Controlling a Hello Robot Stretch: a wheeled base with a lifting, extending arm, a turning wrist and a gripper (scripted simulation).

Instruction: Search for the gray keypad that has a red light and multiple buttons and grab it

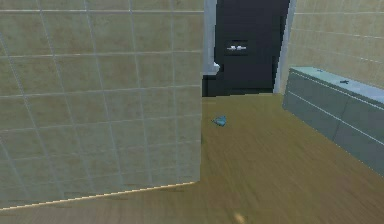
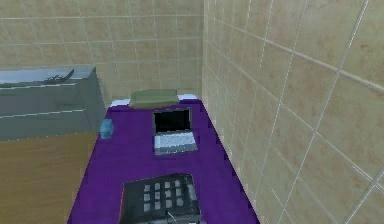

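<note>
In the arm side view a dark grey flat device with several pale buttons (image 2: 160, 197) lies on a purple bed (image 2: 120, 165), near the picture's bottom edge. Its shape fits a keypad; I cannot make out a red light on it. An open laptop (image 2: 173, 131) sits farther up the same bed.
A green pillow (image 2: 155, 97) lies at the bed's far end and a small blue object (image 2: 106, 128) at its left edge. A grey cabinet (image 2: 45, 100) stands left of the bed. The forward view has a tiled wall (image 1: 100, 90), a dark door (image 1: 245, 45), a grey cabinet (image 1: 335, 100) and a small blue thing (image 1: 220, 122) on wooden floor.
</note>
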